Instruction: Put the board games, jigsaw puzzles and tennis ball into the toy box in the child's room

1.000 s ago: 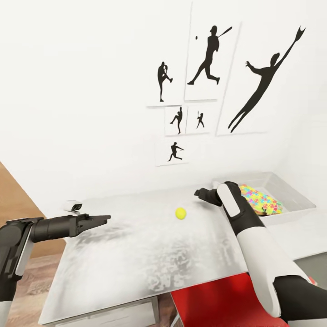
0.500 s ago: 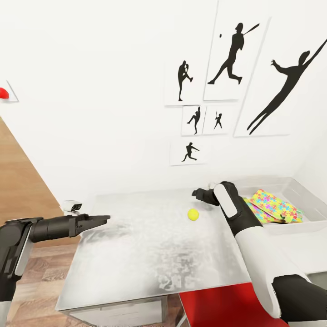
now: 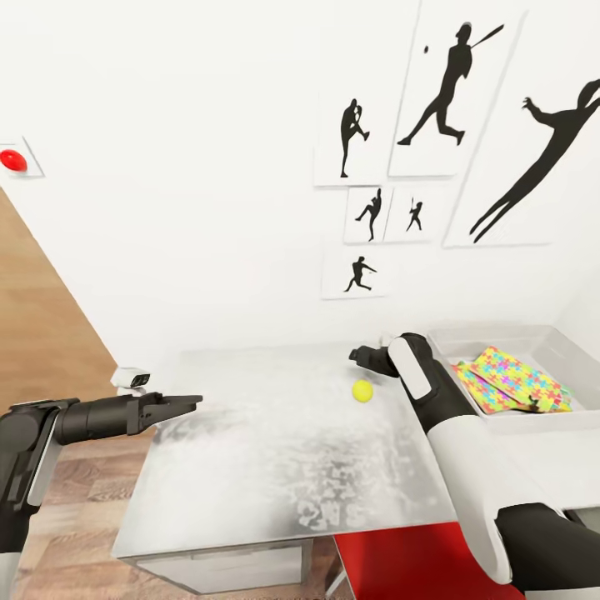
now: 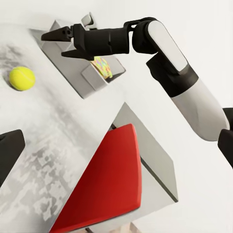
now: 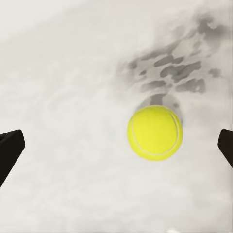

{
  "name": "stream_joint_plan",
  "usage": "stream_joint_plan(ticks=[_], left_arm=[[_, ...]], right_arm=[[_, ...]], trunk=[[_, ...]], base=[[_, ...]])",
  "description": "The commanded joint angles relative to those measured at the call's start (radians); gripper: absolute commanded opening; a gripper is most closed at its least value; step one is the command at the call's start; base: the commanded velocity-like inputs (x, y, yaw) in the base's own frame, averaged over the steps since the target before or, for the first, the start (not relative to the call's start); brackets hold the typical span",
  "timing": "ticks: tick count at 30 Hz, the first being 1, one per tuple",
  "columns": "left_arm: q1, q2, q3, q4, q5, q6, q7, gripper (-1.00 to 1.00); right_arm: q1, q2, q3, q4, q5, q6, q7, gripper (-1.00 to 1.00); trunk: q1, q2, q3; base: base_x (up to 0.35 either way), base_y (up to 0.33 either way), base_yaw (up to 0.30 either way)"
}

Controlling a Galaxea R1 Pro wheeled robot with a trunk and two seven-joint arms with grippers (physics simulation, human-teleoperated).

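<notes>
Near the centre of the head view, the tennis ball (image 3: 362, 391) lies on the table (image 3: 275, 467), just below the right gripper (image 3: 360, 356), whose fingers are spread apart. At left the left gripper (image 3: 187, 403) hovers with fingers apart; the toy box (image 3: 450, 340) at right holds the jigsaw puzzles (image 3: 510, 379)

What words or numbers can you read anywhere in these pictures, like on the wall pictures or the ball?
None: no words, numbers or labels can be read in any view.
Wall prints: black baseball-player silhouettes, no writing.
Tennis ball: plain yellow-green with a pale seam, no brand.
Jigsaw puzzles in the toy box: coloured pieces, no print.
Red thing on the wall: no text visible.
</notes>
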Motion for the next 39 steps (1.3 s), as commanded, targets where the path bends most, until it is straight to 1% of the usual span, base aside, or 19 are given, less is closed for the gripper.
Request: stream_joint_plan(ticks=[1, 9, 11, 12, 14, 15, 16, 17, 18, 19, 21, 23, 25, 27, 28, 30, 32, 36, 39], left_arm=[[-0.001, 0.000, 0.000, 0.000, 0.000, 0.011, -0.004, 1.00], [-0.001, 0.000, 0.001, 0.000, 0.002, 0.011, -0.004, 1.00], [-0.001, 0.001, 0.014, 0.000, 0.004, 0.011, -0.004, 1.00], [-0.003, 0.002, 0.029, -0.001, 0.006, 0.011, -0.004, 1.00], [-0.011, 0.004, 0.039, -0.001, 0.016, 0.011, -0.004, 1.00], [-0.016, 0.005, 0.042, -0.002, 0.027, 0.011, -0.004, 1.00], [-0.029, 0.005, 0.041, -0.003, 0.041, 0.011, -0.004, 1.00], [-0.059, 0.004, 0.035, -0.004, 0.053, 0.011, -0.004, 1.00], [-0.124, 0.003, 0.012, -0.004, 0.065, 0.011, -0.004, 1.00], [-0.146, 0.003, 0.000, -0.005, 0.068, 0.011, -0.004, 1.00], [-0.224, 0.001, -0.062, -0.006, 0.075, 0.011, -0.004, 1.00], [-0.288, -0.012, -0.132, -0.006, 0.077, 0.011, -0.004, 1.00], [-0.338, -0.048, -0.192, -0.006, 0.074, 0.011, -0.004, 1.00], [-0.377, -0.089, -0.227, -0.005, 0.067, 0.011, -0.004, 1.00], [-0.390, -0.108, -0.237, -0.005, 0.059, 0.011, -0.004, 1.00], [-0.402, -0.125, -0.246, -0.005, 0.042, 0.011, -0.004, 1.00], [-0.410, -0.134, -0.251, -0.003, 0.020, 0.011, -0.004, 1.00], [-0.414, -0.133, -0.250, -0.001, 0.004, 0.011, -0.004, 1.00], [-0.414, -0.125, -0.250, 0.000, 0.000, 0.011, -0.004, 1.00]], right_arm=[[-0.001, 0.000, 0.002, -0.001, -0.010, 0.001, -0.012, 1.00], [-0.005, -0.003, 0.001, -0.004, -0.010, 0.002, -0.016, 1.00], [-0.010, -0.001, 0.002, -0.004, -0.010, 0.002, -0.016, 1.00], [-0.012, 0.002, 0.002, -0.004, -0.010, 0.003, -0.016, 1.00], [-0.016, 0.006, 0.003, -0.004, -0.010, 0.003, -0.017, 1.00], [-0.017, 0.008, 0.007, -0.004, -0.010, 0.003, -0.017, 1.00], [-0.018, 0.010, 0.015, -0.004, -0.010, 0.003, -0.018, 1.00], [-0.018, 0.010, 0.025, -0.004, -0.010, 0.002, -0.018, 1.00], [-0.019, 0.011, 0.040, -0.003, -0.010, -0.001, -0.018, 1.00], [-0.019, 0.011, 0.046, -0.003, -0.010, -0.002, -0.019, 1.00], [-0.020, 0.013, 0.052, -0.004, -0.009, -0.003, -0.019, 1.00], [-0.021, 0.013, 0.056, -0.005, -0.009, -0.004, -0.019, 1.00], [-0.021, 0.012, 0.058, -0.005, -0.008, -0.004, -0.019, 1.00], [-0.021, 0.012, 0.058, -0.004, -0.008, -0.004, -0.020, 1.00], [-0.021, 0.012, 0.058, -0.004, -0.008, -0.004, -0.020, 1.00], [-0.022, 0.012, 0.059, -0.005, -0.008, -0.004, -0.020, 1.00], [-0.022, 0.012, 0.059, -0.005, -0.008, -0.004, -0.020, 1.00], [-0.024, 0.008, 0.059, -0.003, -0.005, -0.005, -0.020, 1.00], [-0.031, 0.002, 0.059, -0.003, 0.015, -0.004, -0.021, 1.00]], trunk=[[0.000, -0.002, -0.003], [0.000, -0.002, -0.017], [0.000, -0.002, -0.020], [0.000, -0.002, -0.022], [0.000, -0.002, -0.025], [0.000, -0.002, -0.027], [0.000, -0.002, -0.028], [0.000, -0.002, -0.030], [0.000, -0.002, -0.031], [0.000, -0.002, -0.033], [0.000, -0.002, -0.036], [0.000, -0.002, -0.040], [0.000, -0.002, -0.043], [0.000, -0.002, -0.046], [0.000, -0.002, -0.048], [0.000, -0.002, -0.051], [0.000, -0.002, -0.055], [0.000, -0.002, -0.061], [0.000, -0.002, -0.066]], base=[[0.000, 0.000, 0.002], [0.000, 0.000, 0.000], [0.000, 0.000, 0.000], [0.000, 0.000, 0.000], [0.000, 0.000, 0.000], [0.000, 0.000, 0.000], [0.000, 0.000, 0.000], [0.000, 0.000, 0.000], [0.000, 0.000, 0.000], [0.000, 0.000, 0.000], [0.000, 0.000, 0.000], [0.000, 0.000, 0.000], [0.000, 0.000, 0.000], [0.000, 0.000, 0.000], [0.000, 0.000, 0.000], [0.000, 0.000, 0.000], [0.000, 0.000, 0.000], [0.000, 0.000, 0.000], [0.000, 0.000, 0.000]])
